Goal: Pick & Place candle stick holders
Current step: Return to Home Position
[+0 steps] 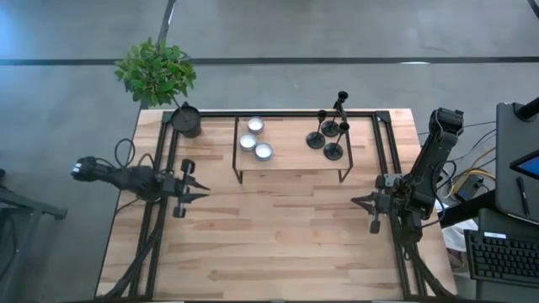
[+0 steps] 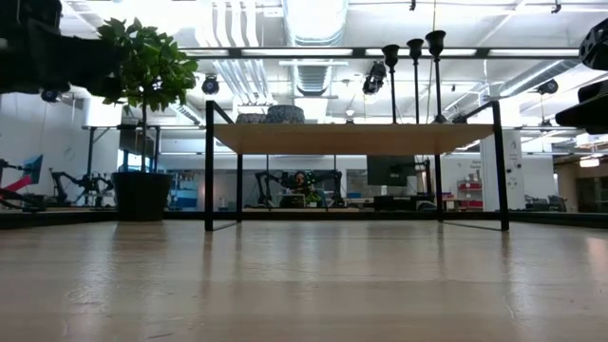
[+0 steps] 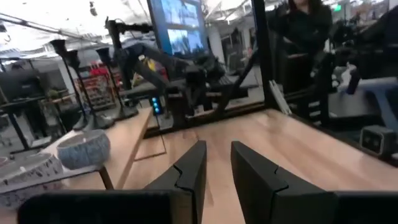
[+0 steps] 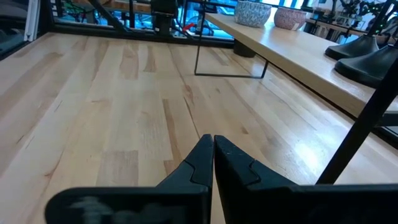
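Observation:
Three black candle stick holders [image 1: 329, 135] stand on their round bases at the right end of a raised wooden shelf [image 1: 290, 162] at the table's far middle. Their cup tops show in the low view [image 2: 415, 45], and their bases show in the right wrist view [image 4: 367, 59]. My left gripper [image 1: 202, 192] is nearly shut and empty over the table's left side, pointing toward the right edge. My right gripper [image 1: 358, 202] is shut and empty over the right side, pointing toward the left edge. Both are nearer than the shelf.
Three white tealights [image 1: 255, 139] sit on the shelf's left end. A dark pot with a green plant [image 1: 187, 120] stands at the far left corner. The shelf has thin black legs [image 2: 209, 171]. Bare wooden table [image 1: 278, 236] lies between the grippers and toward the near edge.

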